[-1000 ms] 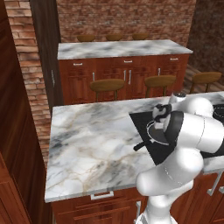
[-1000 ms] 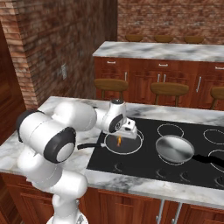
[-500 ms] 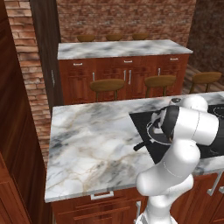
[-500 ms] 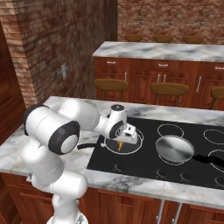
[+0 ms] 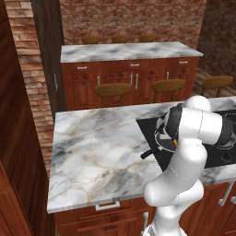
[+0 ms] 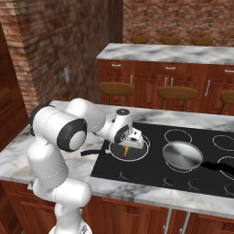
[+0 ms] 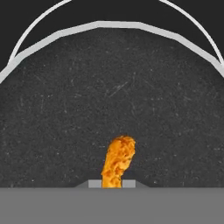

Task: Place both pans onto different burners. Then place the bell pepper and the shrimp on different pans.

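Over the black pan (image 7: 109, 87), closed jaws grip the shrimp (image 7: 117, 161).

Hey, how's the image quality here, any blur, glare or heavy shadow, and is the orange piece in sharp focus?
Hand view: the shrimp is sharp against the black pan, evenly lit, no glare. Right base view: crisp and flat-lit; the steel pan shows a soft sheen, only faint shadow under the gripper. Left base view: equally sharp, but the robot's white arm blocks most of the cooktop.
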